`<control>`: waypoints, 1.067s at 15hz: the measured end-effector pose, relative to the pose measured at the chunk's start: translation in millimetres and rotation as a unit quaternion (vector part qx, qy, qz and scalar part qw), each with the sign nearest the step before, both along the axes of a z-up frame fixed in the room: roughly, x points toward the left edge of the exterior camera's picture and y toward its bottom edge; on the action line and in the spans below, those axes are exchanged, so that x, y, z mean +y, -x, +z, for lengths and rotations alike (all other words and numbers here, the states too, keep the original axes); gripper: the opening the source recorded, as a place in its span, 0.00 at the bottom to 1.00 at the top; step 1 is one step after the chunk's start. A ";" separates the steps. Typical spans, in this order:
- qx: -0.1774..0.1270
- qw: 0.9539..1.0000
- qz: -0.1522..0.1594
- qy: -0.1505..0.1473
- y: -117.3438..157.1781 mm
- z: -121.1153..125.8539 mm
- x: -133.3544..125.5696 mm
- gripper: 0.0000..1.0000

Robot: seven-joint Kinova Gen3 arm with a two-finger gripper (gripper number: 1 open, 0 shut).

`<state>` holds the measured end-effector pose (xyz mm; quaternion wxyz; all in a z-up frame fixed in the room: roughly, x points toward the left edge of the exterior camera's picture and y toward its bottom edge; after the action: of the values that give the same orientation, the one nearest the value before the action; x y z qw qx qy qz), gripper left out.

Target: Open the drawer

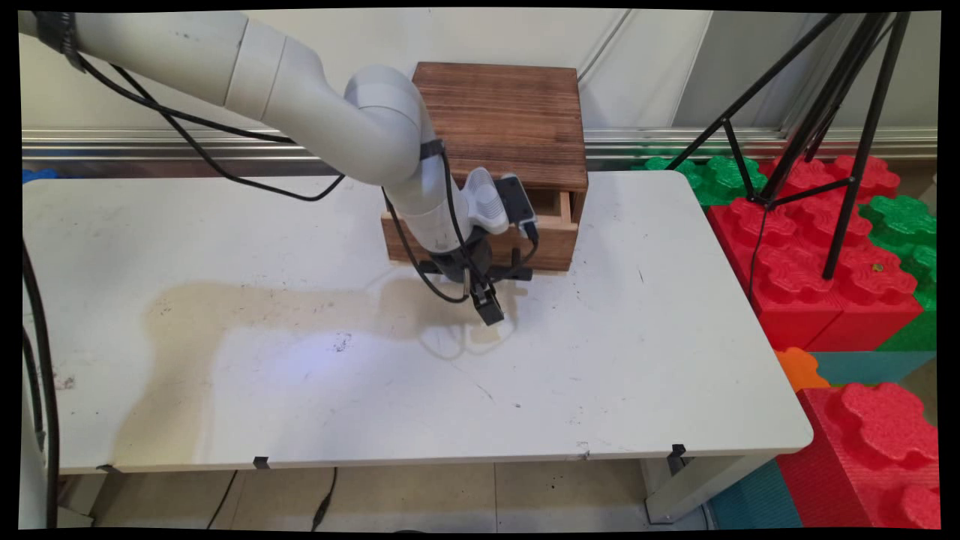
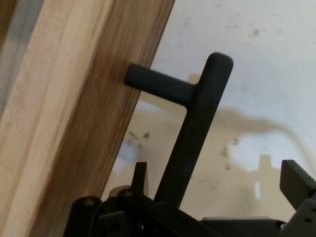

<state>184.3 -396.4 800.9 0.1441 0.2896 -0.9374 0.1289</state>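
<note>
A brown wooden box (image 1: 504, 120) stands at the table's far middle, and its drawer (image 1: 551, 244) is pulled out a little way. My black gripper (image 1: 489, 307) hangs low over the white table (image 1: 637, 360), right in front of the drawer front. In the hand view the drawer's black bar handle (image 2: 197, 128) juts from the wooden front (image 2: 74, 123) on a short post. It runs between my two fingers (image 2: 139, 173), closer to the left one. My gripper (image 2: 217, 175) is open, with its jaws wide apart and not pressing on the handle.
A black tripod (image 1: 817, 112) stands to the right on red foam blocks (image 1: 802, 255) and green foam blocks (image 1: 900, 217). More red blocks (image 1: 877, 450) sit by the table's near right corner. Black cables (image 1: 225, 169) hang from the arm at the left.
</note>
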 end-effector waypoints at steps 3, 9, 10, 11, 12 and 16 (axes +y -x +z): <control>0.003 1.000 -0.004 -0.001 5.8 1.4 12.6 1.00; 0.006 1.000 -0.007 -0.005 14.5 4.0 39.4 1.00; 0.007 1.000 -0.008 -0.006 15.5 4.4 43.8 1.00; 0.007 1.000 -0.010 -0.006 16.7 4.8 48.6 1.00; 0.007 1.000 -0.012 -0.007 17.9 5.2 54.0 1.00; 0.008 1.000 -0.016 -0.012 20.5 6.0 68.9 1.00</control>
<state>163.9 -327.5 806.9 0.1501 0.2772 -0.9422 0.1132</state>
